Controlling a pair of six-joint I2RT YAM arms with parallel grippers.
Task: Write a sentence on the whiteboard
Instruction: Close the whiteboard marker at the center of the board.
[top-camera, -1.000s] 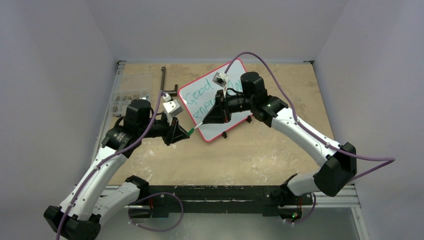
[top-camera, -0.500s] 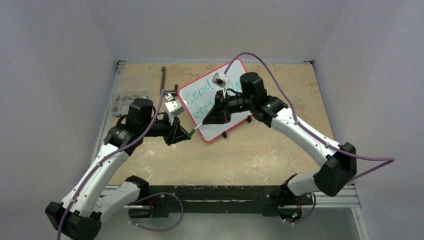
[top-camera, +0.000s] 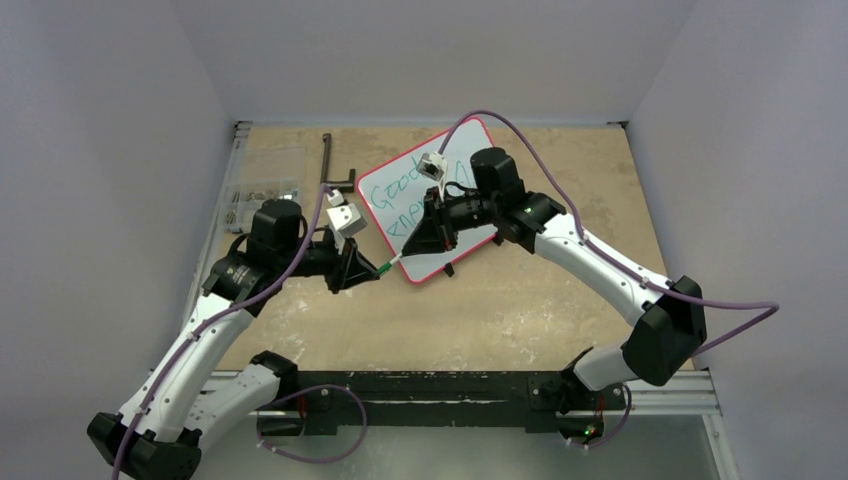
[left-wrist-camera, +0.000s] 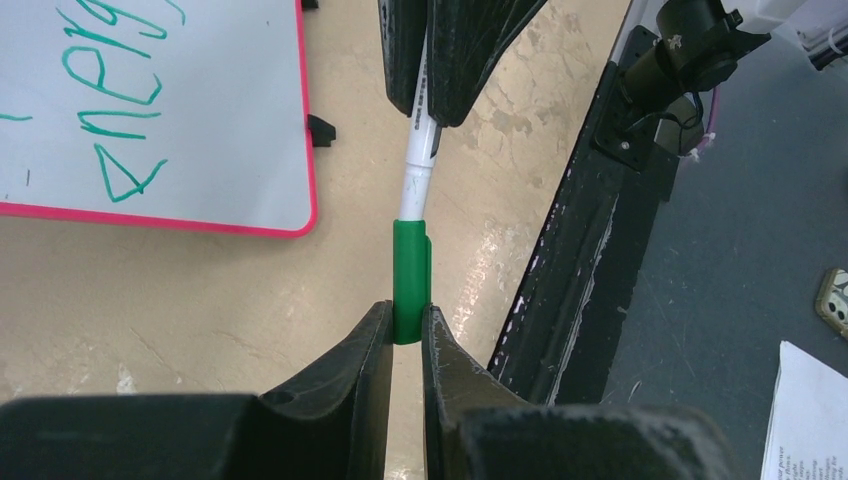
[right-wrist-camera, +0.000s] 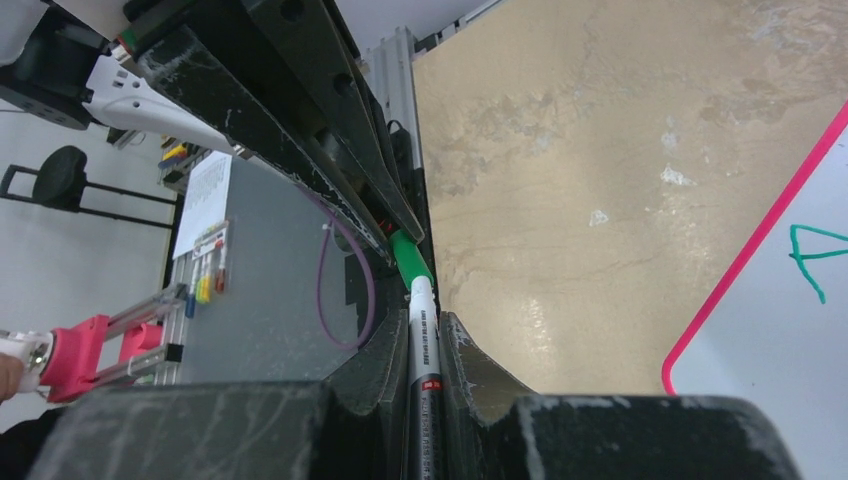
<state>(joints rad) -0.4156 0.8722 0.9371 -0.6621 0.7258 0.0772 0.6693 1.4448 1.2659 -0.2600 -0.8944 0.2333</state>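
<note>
The red-framed whiteboard (top-camera: 400, 205) lies tilted on the table, with the green sentence (top-camera: 392, 200) partly hidden under my right arm; "energy" shows in the left wrist view (left-wrist-camera: 110, 100). My right gripper (top-camera: 412, 245) is shut on the white marker body (right-wrist-camera: 422, 340), which also shows in the left wrist view (left-wrist-camera: 418, 160). My left gripper (top-camera: 370, 268) is shut on the green cap (left-wrist-camera: 411, 280). The cap sits on the marker's tip, in line between the two grippers just off the board's near-left corner (left-wrist-camera: 290, 225).
A clear parts box (top-camera: 262, 195) and a dark metal bar (top-camera: 328, 160) lie at the table's back left. The black frame rail (left-wrist-camera: 580, 230) runs along the near table edge. The board's black clip feet (top-camera: 447, 268) stick out at its near side.
My right gripper has moved slightly down and toward the left gripper with the marker. The marker tip was already at the green cap. The left arm barely moved.
</note>
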